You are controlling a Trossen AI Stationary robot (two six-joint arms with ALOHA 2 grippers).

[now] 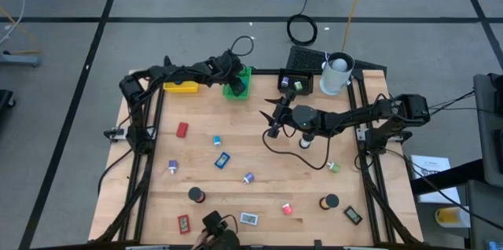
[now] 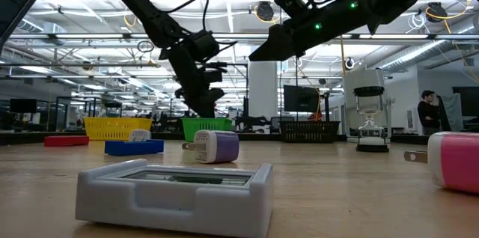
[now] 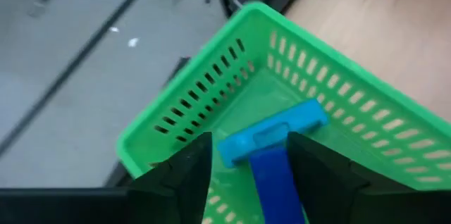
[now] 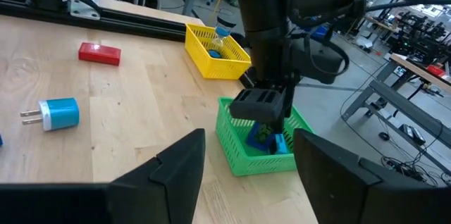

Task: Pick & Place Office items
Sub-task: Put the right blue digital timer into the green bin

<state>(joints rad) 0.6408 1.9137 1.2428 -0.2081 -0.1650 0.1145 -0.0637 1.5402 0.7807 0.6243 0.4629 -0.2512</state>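
Our left gripper (image 3: 243,175) hangs over the green tray (image 1: 238,86) at the far edge, fingers parted around a blue piece (image 3: 271,146) lying inside it; we cannot tell whether they touch it. Our right gripper (image 1: 271,116) hovers mid-table, fingers apart, holding nothing. Other items lie scattered nearer, a red piece (image 1: 182,130) among them.
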